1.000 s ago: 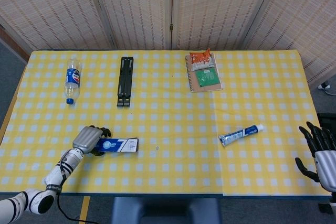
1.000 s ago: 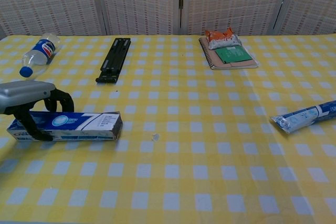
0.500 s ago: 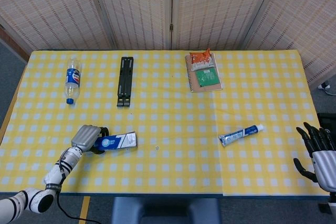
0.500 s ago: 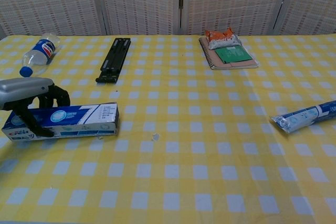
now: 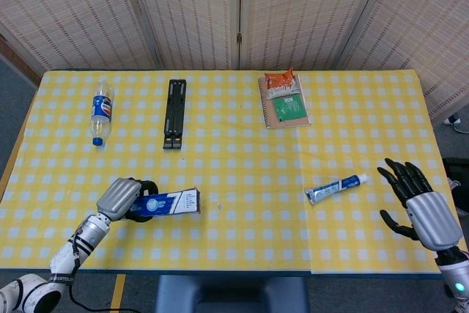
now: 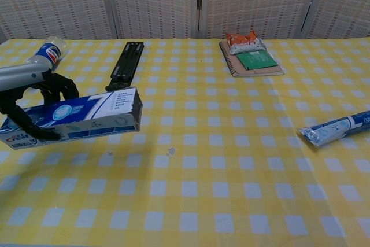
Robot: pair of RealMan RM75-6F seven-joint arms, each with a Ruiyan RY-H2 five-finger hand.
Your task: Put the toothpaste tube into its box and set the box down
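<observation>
- The left hand (image 5: 121, 197), at the lower left of the head view, grasps the toothpaste box (image 5: 170, 202) by its left end, dark fingers curled over the top and under the bottom; in the chest view the same hand (image 6: 32, 93) holds the box (image 6: 75, 118) clear of the tablecloth (image 6: 191, 201), its right end tilted slightly upward.
- The box's long axis runs roughly left to right across the frame, and the free end points toward the centre and right. Whether that end's flap is open cannot be told from these views.
- The right hand (image 5: 421, 203), at the lower right of the head view, is released: fingers spread, holding nothing, raised near the table's right edge. It does not appear in the chest view.
- The toothpaste tube (image 5: 335, 187) lies flat on the cloth just left of the right hand, well apart from the box. Its long axis also runs left to right, slightly rising to the right, white cap toward the right hand and crimped end toward the box.
- The deciding relation: the tube sits far nearer the right hand than the left, so that hand looks the likely one to pick it up and carry it toward the box's free end.
</observation>
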